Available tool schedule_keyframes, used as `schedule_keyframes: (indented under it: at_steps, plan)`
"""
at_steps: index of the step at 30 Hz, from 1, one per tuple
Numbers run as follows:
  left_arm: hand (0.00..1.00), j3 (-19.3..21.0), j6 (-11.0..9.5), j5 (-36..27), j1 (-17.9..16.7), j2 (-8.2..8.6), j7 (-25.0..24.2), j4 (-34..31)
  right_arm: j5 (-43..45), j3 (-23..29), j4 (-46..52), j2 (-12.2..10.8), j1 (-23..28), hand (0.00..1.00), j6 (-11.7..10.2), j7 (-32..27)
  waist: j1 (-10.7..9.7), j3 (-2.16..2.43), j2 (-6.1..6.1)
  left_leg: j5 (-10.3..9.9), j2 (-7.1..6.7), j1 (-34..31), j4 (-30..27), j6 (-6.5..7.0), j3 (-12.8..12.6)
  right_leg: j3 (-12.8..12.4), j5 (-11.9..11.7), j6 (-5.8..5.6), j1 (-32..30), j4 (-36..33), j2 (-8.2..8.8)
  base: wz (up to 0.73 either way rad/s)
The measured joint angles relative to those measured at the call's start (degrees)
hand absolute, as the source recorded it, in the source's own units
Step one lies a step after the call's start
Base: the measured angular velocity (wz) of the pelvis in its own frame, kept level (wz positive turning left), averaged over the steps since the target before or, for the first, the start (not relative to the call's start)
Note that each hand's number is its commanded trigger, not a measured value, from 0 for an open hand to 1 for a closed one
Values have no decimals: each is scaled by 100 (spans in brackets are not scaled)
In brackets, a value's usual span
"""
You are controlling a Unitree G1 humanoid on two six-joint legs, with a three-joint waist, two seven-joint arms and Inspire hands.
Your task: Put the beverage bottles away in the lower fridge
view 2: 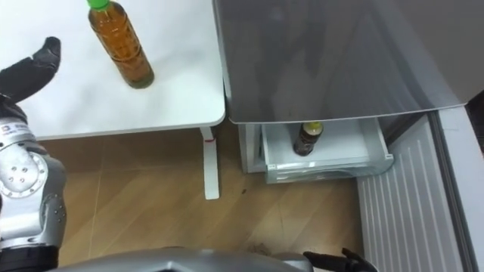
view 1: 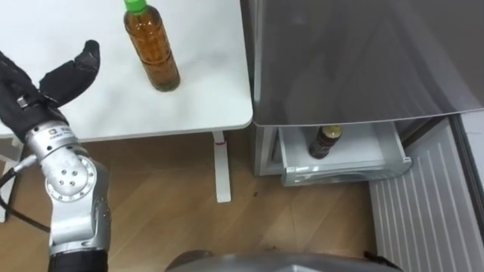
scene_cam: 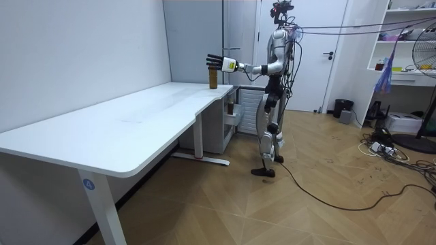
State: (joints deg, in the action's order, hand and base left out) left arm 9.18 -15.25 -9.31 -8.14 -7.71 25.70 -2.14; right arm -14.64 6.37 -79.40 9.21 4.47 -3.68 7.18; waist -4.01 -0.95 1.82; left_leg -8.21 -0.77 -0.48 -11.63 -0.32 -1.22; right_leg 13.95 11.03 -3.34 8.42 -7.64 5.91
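The left hand [view 1: 45, 81] hovers over the table [view 1: 204, 98], fingers spread and empty. The amber bottle [view 1: 153, 53] stands upright just to its right, within that arm's reach. Farther right, the fridge [view 1: 363, 60] overhangs its open drawer [view 1: 348, 160], which holds a dark bottle [view 1: 324, 142], and hides the drawer's far part.

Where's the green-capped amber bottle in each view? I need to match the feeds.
Left eye view: green-capped amber plastic bottle stands upright at top centre-left, on the white table.
Right eye view: bottle at top left, same table.
Room view: bottle at the table's far end, upper centre.
Shared landmark: the robot's open black left hand, left of the bottle in the eye views, just above it in the room view.
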Motion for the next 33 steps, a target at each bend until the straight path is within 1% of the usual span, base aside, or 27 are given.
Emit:
schedule_keyframes:
  at_steps: [1,3,5,6,8,11,12,14,17,20,24,27,31,33]
  plan:
    - [0,-30,39,0,2,0,-120,4,35,10,0,0,-13,0,-1,5,-35,-1,-3,0,2,9,7,0,-11,-15,0,0,-2,-3,0,-8]
    - [0,-46,107,-2,39,0,-307,56,146,66,2,8,-25,0,-1,22,-43,1,-30,0,7,14,20,0,-44,-63,-1,1,-19,-6,-1,-10]
    - [0,-69,221,-21,163,0,-559,186,148,84,5,37,-20,0,5,49,-64,3,-69,-2,8,14,23,2,-59,-105,-2,3,-37,-18,-1,-6]
    - [0,-86,244,-22,193,0,-623,214,146,92,11,38,-11,0,6,49,-64,4,-78,-3,8,14,23,3,-59,-106,-2,3,-38,-19,-2,0]
    - [0,-123,370,-31,234,1,-826,225,143,137,60,52,8,0,51,43,-76,20,-127,-6,8,11,24,6,-60,-116,-3,4,-49,-23,-2,0]
    - [0,-140,454,-163,237,1,-1033,262,150,177,99,95,14,0,127,4,-95,53,-185,-6,11,23,29,5,-66,-138,-4,5,-56,-30,-5,-3]
    - [0,-151,469,-181,238,2,-1065,275,150,177,101,100,13,0,127,-14,-96,57,-193,-6,12,25,29,5,-66,-140,-4,5,-56,-30,-6,-3]
    - [0,-170,567,-237,239,2,-1208,347,155,177,102,112,13,0,127,-40,-97,59,-206,-6,11,39,30,5,-67,-150,-5,7,-51,-32,-7,0]
    - [0,-193,658,-379,241,1,-1289,507,152,164,122,111,12,0,132,-78,-105,51,-203,-6,14,86,40,5,-84,-201,-6,9,-28,-42,-10,-7]
    - [0,-265,668,-562,240,1,-1322,609,144,158,152,110,13,0,131,-78,-93,36,-213,-8,16,105,44,7,-102,-247,-7,10,-27,-61,-12,-7]
    - [0,-263,677,-673,241,1,-1415,614,142,161,164,110,7,0,132,-81,-95,34,-217,-8,22,114,41,7,-106,-280,-7,10,-42,-91,-18,-2]
    - [0,-261,761,-751,244,1,-1416,614,146,162,179,110,9,0,135,-85,-96,35,-221,-7,22,117,40,7,-107,-294,-7,10,-44,-96,-20,0]
    - [0,-241,788,-926,394,-15,-1417,909,143,167,161,110,5,0,140,-98,-79,34,-219,-7,23,124,45,7,-106,-304,-7,11,-37,-97,-22,0]
    - [0,-238,805,-925,399,-37,-1416,917,149,173,161,110,8,0,152,-100,-89,32,-217,-7,24,127,48,7,-107,-312,-7,11,-41,-97,-22,0]
